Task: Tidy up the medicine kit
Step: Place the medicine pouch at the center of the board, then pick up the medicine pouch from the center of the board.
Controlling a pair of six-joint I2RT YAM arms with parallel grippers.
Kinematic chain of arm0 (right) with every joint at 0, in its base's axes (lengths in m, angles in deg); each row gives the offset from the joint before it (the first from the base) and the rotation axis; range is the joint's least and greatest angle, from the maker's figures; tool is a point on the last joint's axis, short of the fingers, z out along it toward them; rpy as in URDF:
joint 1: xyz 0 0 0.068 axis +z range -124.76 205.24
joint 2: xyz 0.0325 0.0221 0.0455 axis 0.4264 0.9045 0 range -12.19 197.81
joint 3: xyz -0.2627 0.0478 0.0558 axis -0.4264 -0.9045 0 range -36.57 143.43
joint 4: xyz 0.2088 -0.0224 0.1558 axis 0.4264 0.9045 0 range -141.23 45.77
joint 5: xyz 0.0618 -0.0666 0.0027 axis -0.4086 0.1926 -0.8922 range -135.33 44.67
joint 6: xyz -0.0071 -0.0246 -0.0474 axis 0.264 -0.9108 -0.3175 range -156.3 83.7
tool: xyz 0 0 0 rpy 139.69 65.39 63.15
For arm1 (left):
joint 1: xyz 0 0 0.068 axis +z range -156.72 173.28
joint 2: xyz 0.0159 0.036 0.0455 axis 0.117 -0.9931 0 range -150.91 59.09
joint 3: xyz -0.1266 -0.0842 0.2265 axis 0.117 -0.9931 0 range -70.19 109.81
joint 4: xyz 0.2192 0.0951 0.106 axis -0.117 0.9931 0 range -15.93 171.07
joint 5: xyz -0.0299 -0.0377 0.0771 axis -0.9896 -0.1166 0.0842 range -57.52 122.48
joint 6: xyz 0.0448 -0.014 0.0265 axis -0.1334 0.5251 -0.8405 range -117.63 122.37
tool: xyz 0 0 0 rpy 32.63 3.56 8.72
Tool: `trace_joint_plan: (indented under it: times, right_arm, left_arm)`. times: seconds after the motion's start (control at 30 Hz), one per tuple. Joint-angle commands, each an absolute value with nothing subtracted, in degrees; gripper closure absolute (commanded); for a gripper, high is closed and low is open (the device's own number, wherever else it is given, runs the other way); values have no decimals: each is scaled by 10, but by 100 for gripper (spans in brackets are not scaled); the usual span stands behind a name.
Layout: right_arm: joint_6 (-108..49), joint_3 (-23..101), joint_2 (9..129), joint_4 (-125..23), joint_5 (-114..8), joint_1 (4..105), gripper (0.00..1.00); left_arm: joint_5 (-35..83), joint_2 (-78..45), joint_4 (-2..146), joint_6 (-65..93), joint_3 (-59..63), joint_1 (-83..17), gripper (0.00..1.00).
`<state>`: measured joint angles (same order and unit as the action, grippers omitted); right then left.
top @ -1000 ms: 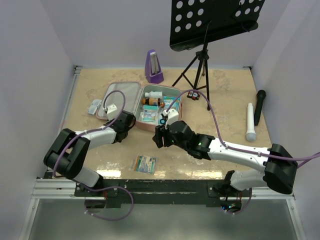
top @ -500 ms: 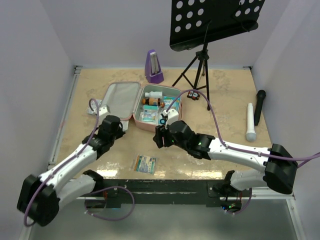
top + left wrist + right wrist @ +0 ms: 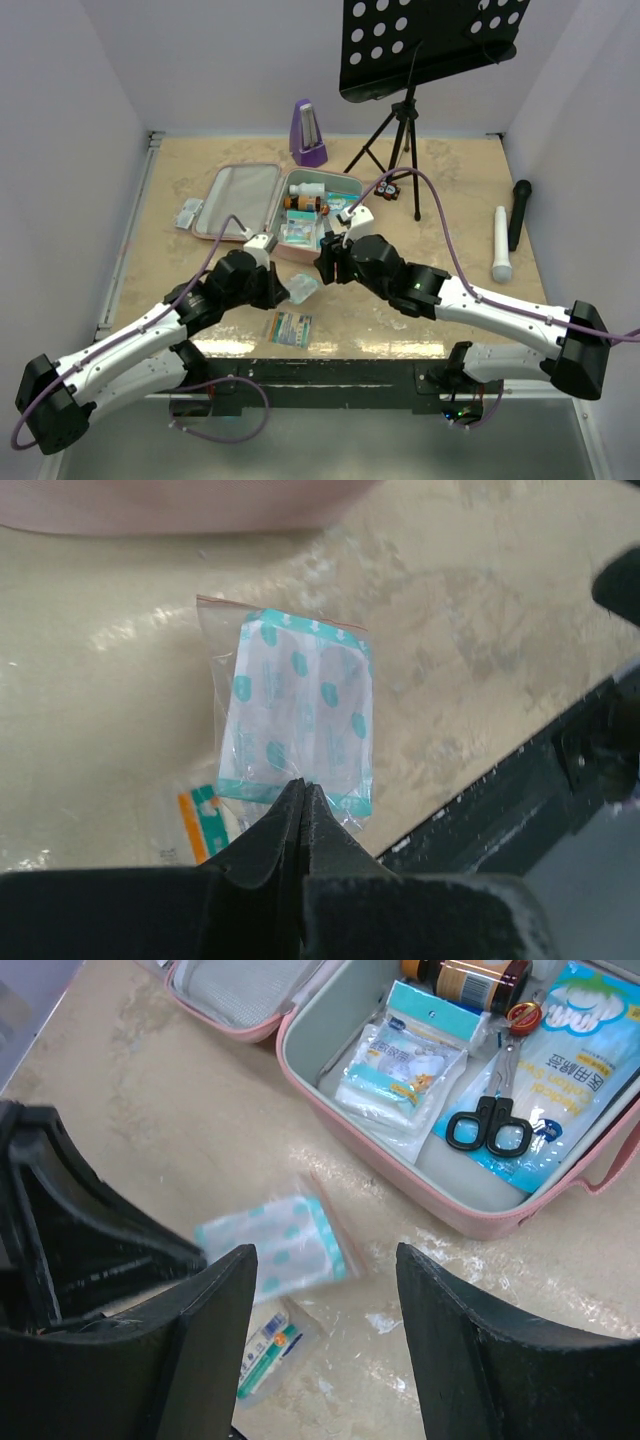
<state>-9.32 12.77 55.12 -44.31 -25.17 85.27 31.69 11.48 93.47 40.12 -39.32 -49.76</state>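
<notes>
Left jaws closed, pinching the near edge of a clear plaster packet (image 3: 300,720) printed with teal dots. Packet is held up off the worktop just in front of the medicine kit (image 3: 240,195), not touching its pink front wall. Kit lies open on the worktop (image 3: 460,190): lid flat on the left, tray on the right with scissors (image 3: 490,1125) inside. Right jaws spread wide, gripping nothing, hovering beside the kit's front edge, tray just beyond them. Second packet (image 3: 290,327), orange and green, lies nearer the arm bases.
</notes>
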Motion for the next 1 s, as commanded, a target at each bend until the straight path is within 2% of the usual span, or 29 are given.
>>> trace_joint_plan:
  times: [0.0,0.2,0.27,0.33,0.37,0.4,0.47,0.57,0.6,0.67,0.73,0.87,0.97]
  right_arm:
    - [-91,149,537,-421,-223,851,38]
    - [-91,154,530,-409,-211,852,38]
    - [-92,154,528,-404,-209,851,38]
    - [-95,153,527,-405,-203,851,38]
    - [-97,154,526,-403,-201,851,38]
    - [-96,155,527,-402,-200,851,37]
    - [-97,156,526,-404,-201,851,38]
    - [-97,154,528,-411,-206,851,38]
    - [-97,153,528,-414,-208,851,38]
    - [-96,149,529,-420,-213,851,38]
    - [-97,146,531,-427,-216,851,38]
    - [-97,142,533,-439,-238,851,38]
    - [-98,138,529,-447,-255,851,38]
  left_arm:
    - [245,98,956,361,-343,-536,100]
    - [207,71,1000,344,-341,-544,100]
    - [192,70,997,341,-336,-544,68]
    - [202,65,1017,334,-318,-544,47]
    - [208,67,1023,330,-310,-544,21]
    - [224,71,1033,329,-299,-544,0]
    - [270,87,1052,330,-271,-543,0]
    - [404,113,1074,341,-221,-531,0]
    - [463,118,1081,350,-203,-517,0]
    - [509,115,1081,352,-183,-454,0]
    - [503,87,1079,356,-172,-352,0]
    - [417,-2,1039,373,-183,-162,6]
    - [427,-54,981,393,-198,-87,9]
